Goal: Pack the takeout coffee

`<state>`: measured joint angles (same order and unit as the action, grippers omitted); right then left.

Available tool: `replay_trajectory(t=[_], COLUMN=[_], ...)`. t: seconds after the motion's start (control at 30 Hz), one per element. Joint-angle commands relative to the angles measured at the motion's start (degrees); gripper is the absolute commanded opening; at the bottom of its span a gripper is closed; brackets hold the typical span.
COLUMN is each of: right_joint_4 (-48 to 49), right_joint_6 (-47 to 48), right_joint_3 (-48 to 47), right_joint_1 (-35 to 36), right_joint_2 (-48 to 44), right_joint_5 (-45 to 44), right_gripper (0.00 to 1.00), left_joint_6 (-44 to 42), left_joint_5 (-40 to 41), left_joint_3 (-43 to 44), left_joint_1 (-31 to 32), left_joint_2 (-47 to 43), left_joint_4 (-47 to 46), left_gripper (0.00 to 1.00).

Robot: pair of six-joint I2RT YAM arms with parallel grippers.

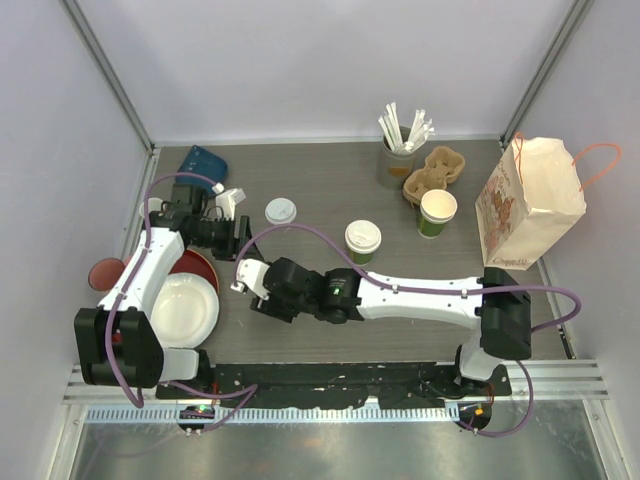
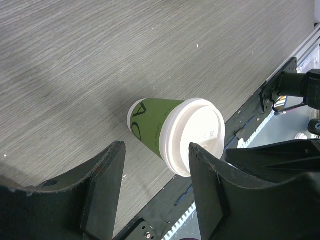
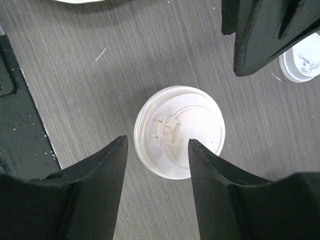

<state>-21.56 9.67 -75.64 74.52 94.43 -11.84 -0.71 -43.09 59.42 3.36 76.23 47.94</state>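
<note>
1. Toward the counter's near-left corner, the right gripper (image 3: pixel 157 142) hangs wide over a white lid (image 3: pixel 179 131), which the overhead view hides.
2. The left gripper (image 2: pixel 157 146), also wide, frames the cup under that same lid.

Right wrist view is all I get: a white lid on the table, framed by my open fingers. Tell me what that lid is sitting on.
Observer: The left wrist view shows the lid capping a green cup that stands on the table.
Operator: Now locate the bag for me.
Observer: In the top view, the paper bag stands at the table's far right edge.
Operator: Give me the carrier too.
Observer: The cardboard cup carrier lies at the back, between the straw holder and that bag.
</note>
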Motion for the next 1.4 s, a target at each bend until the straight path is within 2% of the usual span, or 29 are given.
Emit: replay_trajectory(t=[0.0, 0.13, 0.37, 0.5, 0.7, 0.93, 1.2, 1.3, 1.37], right_joint_4=[1.0, 2.23, 2.76, 2.66, 1.7, -0.58, -0.32, -0.15, -0.06], right_joint_6=[3.25, 3.16, 3.25, 1.58, 0.7, 1.23, 0.35, -0.09, -0.35], right_joint_3=[-4.43, -3.47, 1.63, 3.13, -0.73, -7.41, -8.12, -9.18, -8.92], right_joint_1=[0.71, 0.63, -0.78, -1.04, -1.31, -2.71, -6.05, -6.14, -6.58], right_joint_2=[-0.12, 0.84, 5.41, 4.8, 2.6, 2.25, 2.33, 3.39, 3.65], right_joint_5=[-6.53, -6.01, -5.13, -4.51, -2.76, -1.0, 0.06, -0.21, -0.56], right_gripper=[0.58, 0.59, 0.55, 0.54, 0.54, 0.62, 0.61, 0.61, 0.62], left_joint_6=[-0.34, -0.26, -0.08, -0.26, -0.26, -0.17, 0.09, 1.93, 3.25], left_joint_5=[-1.12, -1.12, -1.38, -1.38, -1.82, -2.35, -2.26, -1.56, -1.47], left_joint_3=[0.08, 0.08, 0.0, -0.18, 0.0, 0.35, 0.52, -0.35, -1.58], left_joint_1=[-0.1, -0.19, -0.1, -0.1, -0.19, -0.1, -0.1, -0.19, -0.45], left_joint_2=[-0.03, -0.11, -0.02, -0.2, -0.02, 0.06, 0.06, -0.02, -0.11], left_joint_4=[-1.01, -1.27, -1.19, -1.19, -1.36, -1.1, -1.1, -1.71, -3.2], left_gripper=[0.58, 0.58, 0.58, 0.58, 0.58, 0.58, 0.58, 0.52, 0.45])
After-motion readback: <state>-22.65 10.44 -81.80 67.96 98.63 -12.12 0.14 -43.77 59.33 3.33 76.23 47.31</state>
